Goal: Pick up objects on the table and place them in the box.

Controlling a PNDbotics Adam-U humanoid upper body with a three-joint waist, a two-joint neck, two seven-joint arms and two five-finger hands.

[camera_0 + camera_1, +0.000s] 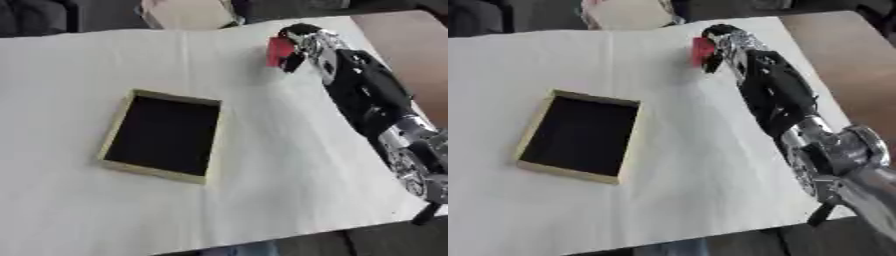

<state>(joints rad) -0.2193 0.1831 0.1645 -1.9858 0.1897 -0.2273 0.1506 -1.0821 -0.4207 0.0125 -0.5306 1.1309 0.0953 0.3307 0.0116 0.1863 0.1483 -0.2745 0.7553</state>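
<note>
Right hand [308,46] closed around a small red object [278,51] at the far side of the table [262,165].

The fingers curl around the red piece, which looks to be just off the white cloth, well apart from the shallow tan-rimmed box [162,135], whose dark inside shows nothing in it. The arm is stretched long, I'd guess because the piece lay far out. The left hand isn't visible.
</note>
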